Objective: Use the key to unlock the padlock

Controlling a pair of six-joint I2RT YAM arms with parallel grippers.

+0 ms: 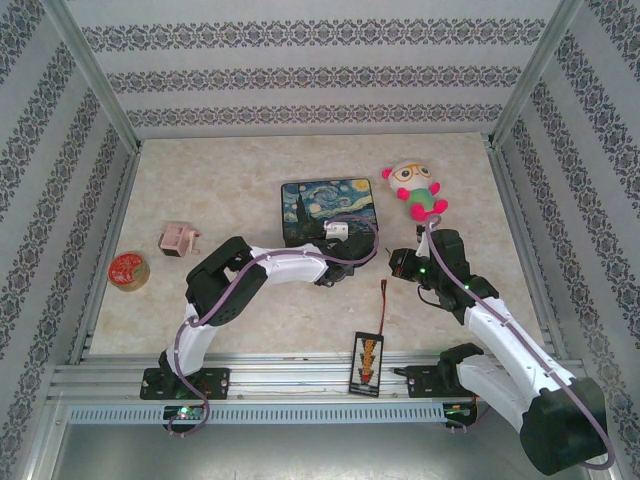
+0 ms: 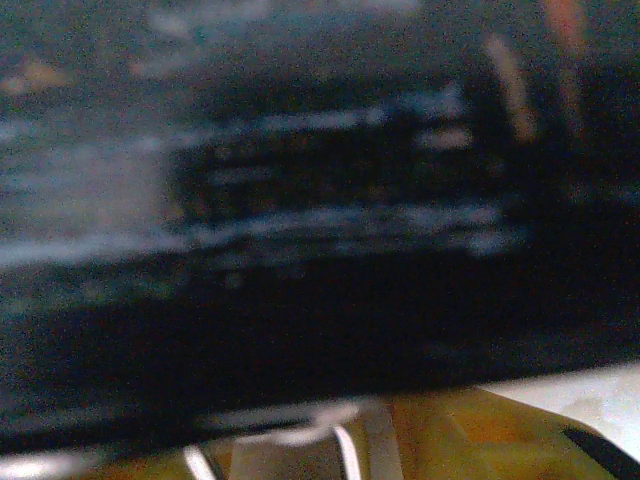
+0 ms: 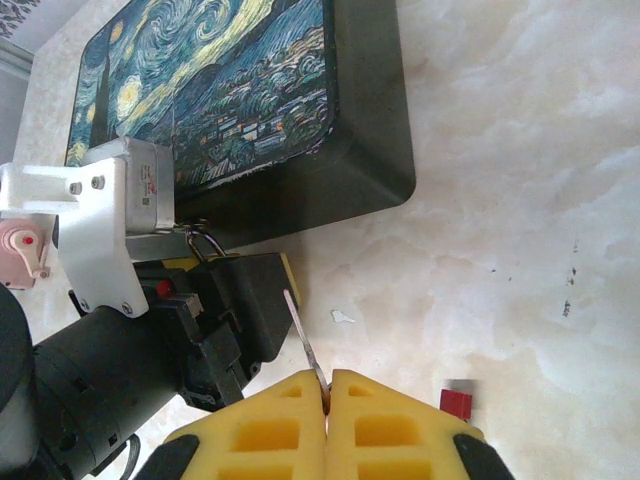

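Observation:
The painted box (image 1: 325, 210) lies at mid-table. At its near edge my left gripper (image 1: 335, 255) is closing on the padlock, whose silvery shackle (image 3: 205, 243) rises from between the black fingers (image 3: 240, 300) up to the box's edge. The left wrist view is blurred: the dark box side (image 2: 320, 300), and at the bottom the shackle (image 2: 345, 455) beside an orange-yellow pad (image 2: 480, 440). The padlock's brass body is mostly hidden. My right gripper (image 3: 328, 385) is shut on the key (image 3: 305, 340). The key's blade points up-left, its tip close beside the left gripper's finger and apart from the shackle.
A plush toy (image 1: 415, 190) lies right of the box. A pink object (image 1: 177, 240) and a red round tin (image 1: 129, 270) are at the left. A black strip with orange marks (image 1: 366, 362) lies at the near edge. A small red plug (image 3: 456, 402) rests close to my right fingers.

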